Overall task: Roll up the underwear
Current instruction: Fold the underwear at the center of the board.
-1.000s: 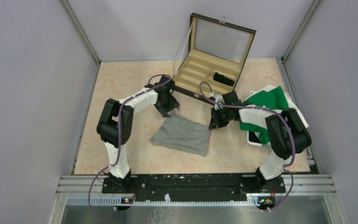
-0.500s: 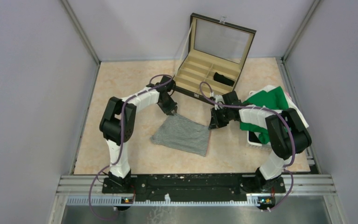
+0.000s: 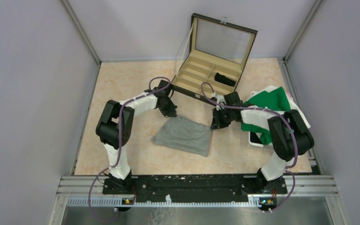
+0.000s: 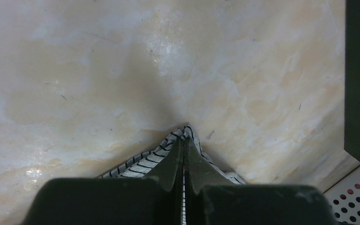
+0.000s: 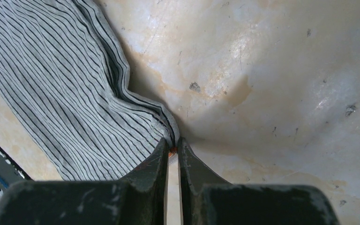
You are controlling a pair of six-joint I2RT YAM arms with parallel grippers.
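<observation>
In the top view the striped grey underwear lies flat on the table, between the two arms and just on the near side of the open case. Its long axis runs roughly left to right, the far edge slanting a little. The left gripper sits at the far left corner and the right gripper at the far right corner. Each arm is therefore nearest its own end, and the whole cloth lies towards the bases from both pincers (a roll would most likely be drawn that way, far edge over the rest). Whether either one holds anything cannot be read from up there. The left wrist view settles its side: the jaws are pressed together on the pointed tip of the corner, with striped cloth spreading beneath them. The right wrist view shows the other jaws nipped on the bunched hem, a speck of orange between the tips, the fabric fanning away flat to the upper left.
</observation>
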